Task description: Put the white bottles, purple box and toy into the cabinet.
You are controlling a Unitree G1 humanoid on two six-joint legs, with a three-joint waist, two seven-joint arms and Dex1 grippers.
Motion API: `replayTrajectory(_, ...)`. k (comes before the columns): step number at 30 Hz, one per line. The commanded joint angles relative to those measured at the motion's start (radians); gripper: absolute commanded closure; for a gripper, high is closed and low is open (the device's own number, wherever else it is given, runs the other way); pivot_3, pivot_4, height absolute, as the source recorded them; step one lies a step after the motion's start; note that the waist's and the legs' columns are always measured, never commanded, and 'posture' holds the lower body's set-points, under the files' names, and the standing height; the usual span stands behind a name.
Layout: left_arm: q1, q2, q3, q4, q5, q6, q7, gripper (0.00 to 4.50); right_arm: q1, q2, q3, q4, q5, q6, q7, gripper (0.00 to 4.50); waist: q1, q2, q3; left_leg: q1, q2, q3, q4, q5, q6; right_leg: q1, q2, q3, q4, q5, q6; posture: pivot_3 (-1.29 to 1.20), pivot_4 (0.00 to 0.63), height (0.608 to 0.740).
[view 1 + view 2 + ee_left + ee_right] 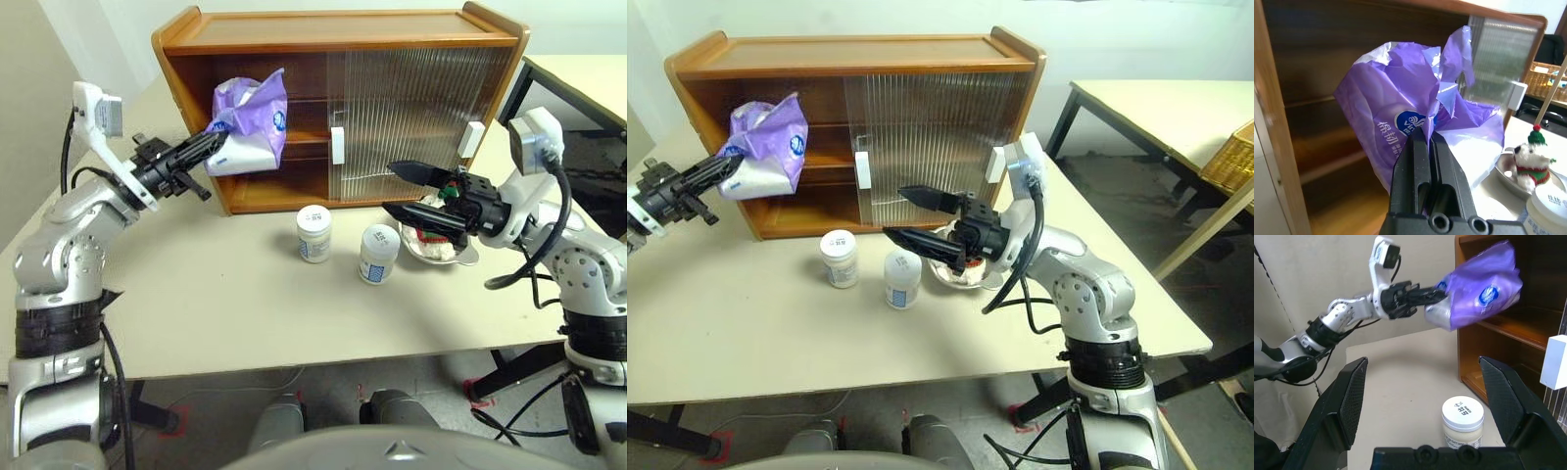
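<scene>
Nearest on the pale table (196,304) stood the two white bottles: one (378,254) slightly nearer and to the right, the other (314,233) just left of it and a little farther back, the two close but apart, both upright with lids on. Just right of them and a little farther, the plush toy (1531,160) sat in a shallow metal bowl (468,257) near the cabinet's foot.

Over that bowl hung the right gripper (411,190), pointing left, its two black fingers spread as wide as they go and holding nothing.

Farther back on the left, the left gripper (211,142) was raised off the table with its fingers pinched tight on the purple box (251,125), gripping it by the crinkled plastic at its near end. The pack hung in the air in front of the cabinet's open left half, at about the height of the upper shelf.

Farthest stood the wooden cabinet (343,44), its ribbed sliding door (411,108) covering the right half, with white handles (337,145) at the door edges.
</scene>
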Motion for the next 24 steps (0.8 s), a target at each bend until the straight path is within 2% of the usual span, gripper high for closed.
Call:
replayTrajectory(1,-0.12,0.004,-0.049,0.138,0.056,0.001,-0.022,4.48,0.008,0.008,0.002,-0.016,-0.016,-0.012,-0.012,0.0,0.0,-0.001,0.0,0.0,0.0,0.0,0.001,0.0,0.0,0.0,0.0,0.0,0.0,0.0,0.0,-0.11,0.0,0.74)
replayTrajectory(9,-0.306,-0.01,-0.13,0.348,0.135,0.064,-0.055,4.48,0.016,0.016,-0.001,-0.02,-0.02,-0.023,-0.024,0.0,-0.011,-0.001,0.0,-0.001,0.0,0.0,0.003,0.0,0.001,0.0,0.0,0.001,0.0,0.001,0.003,-0.13,0.0,0.74)
replayTrajectory(12,-0.348,-0.02,-0.153,0.407,0.171,0.06,-0.06,4.48,0.022,0.016,-0.005,-0.025,-0.02,-0.025,-0.028,0.0,-0.015,-0.001,0.0,-0.001,0.0,0.001,0.003,0.001,0.001,0.0,0.0,0.001,0.0,-0.002,0.009,-0.14,0.002,0.74)
replayTrajectory(24,-0.481,-0.067,-0.179,0.647,0.322,-0.057,-0.047,4.48,0.048,0.02,-0.011,-0.049,-0.016,-0.031,-0.052,0.0,-0.025,-0.002,0.001,-0.002,-0.003,0.002,0.007,0.001,0.002,0.001,0.001,0.0,0.0,-0.001,0.015,-0.16,0.002,0.74)
